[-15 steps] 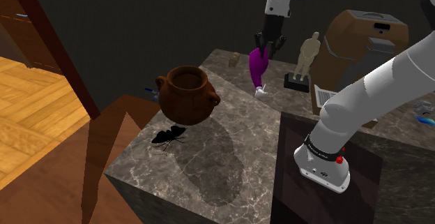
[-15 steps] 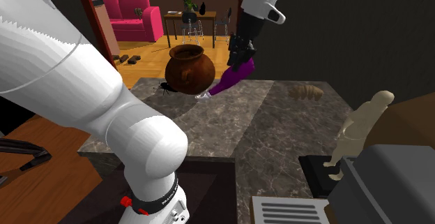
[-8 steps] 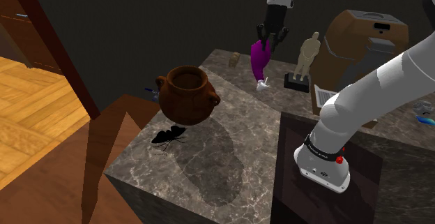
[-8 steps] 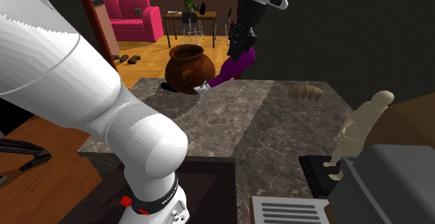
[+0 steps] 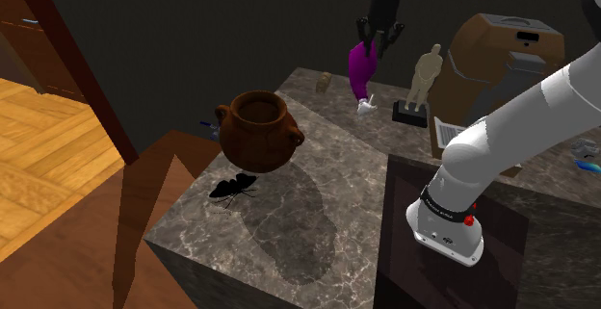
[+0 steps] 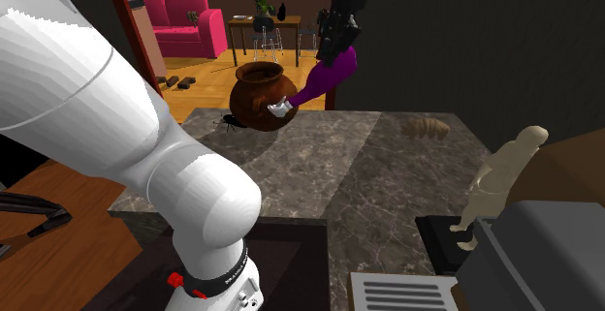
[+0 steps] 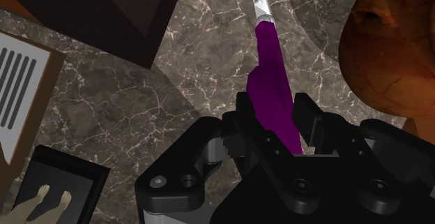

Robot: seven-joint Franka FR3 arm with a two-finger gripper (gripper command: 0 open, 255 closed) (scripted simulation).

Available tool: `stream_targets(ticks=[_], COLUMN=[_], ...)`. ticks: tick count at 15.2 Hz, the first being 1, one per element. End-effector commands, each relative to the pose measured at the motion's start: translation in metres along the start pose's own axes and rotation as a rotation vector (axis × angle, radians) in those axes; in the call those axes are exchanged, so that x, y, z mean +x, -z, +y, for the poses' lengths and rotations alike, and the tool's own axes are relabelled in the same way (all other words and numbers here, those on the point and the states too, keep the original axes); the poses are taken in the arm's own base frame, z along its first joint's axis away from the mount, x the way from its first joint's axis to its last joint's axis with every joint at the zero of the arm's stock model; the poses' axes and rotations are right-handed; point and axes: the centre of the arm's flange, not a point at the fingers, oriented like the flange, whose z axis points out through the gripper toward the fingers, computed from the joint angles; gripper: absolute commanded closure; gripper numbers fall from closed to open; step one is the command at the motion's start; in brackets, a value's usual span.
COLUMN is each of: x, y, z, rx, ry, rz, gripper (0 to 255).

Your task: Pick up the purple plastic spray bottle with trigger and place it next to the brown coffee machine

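Lifted higher, downward-pointing tool (image 5: 378,41) clasps purple bottle (image 5: 361,67)

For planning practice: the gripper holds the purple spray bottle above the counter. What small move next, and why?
Probably carry the purple spray bottle toward the brown coffee machine at this height: the gripper is shut on it, it hangs clear of the marble counter, and a tan figurine stands between.

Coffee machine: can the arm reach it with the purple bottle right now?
Probably yes. The hand holds the spray bottle clear of the counter, close to the coffee machine; only the statuette stands between, so it must skirt that.
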Motion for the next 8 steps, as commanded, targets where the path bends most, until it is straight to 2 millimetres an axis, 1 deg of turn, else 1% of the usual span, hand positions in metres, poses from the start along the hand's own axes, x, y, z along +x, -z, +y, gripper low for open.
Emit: stream_targets(ticks=[1,8], x=[-0.003,-0.014], y=[0.011,0.046], z=[0.000,-0.003], rx=[0.000,0.000], ry=[0.000,0.000], rz=[0.000,0.000], gripper=[255,255])
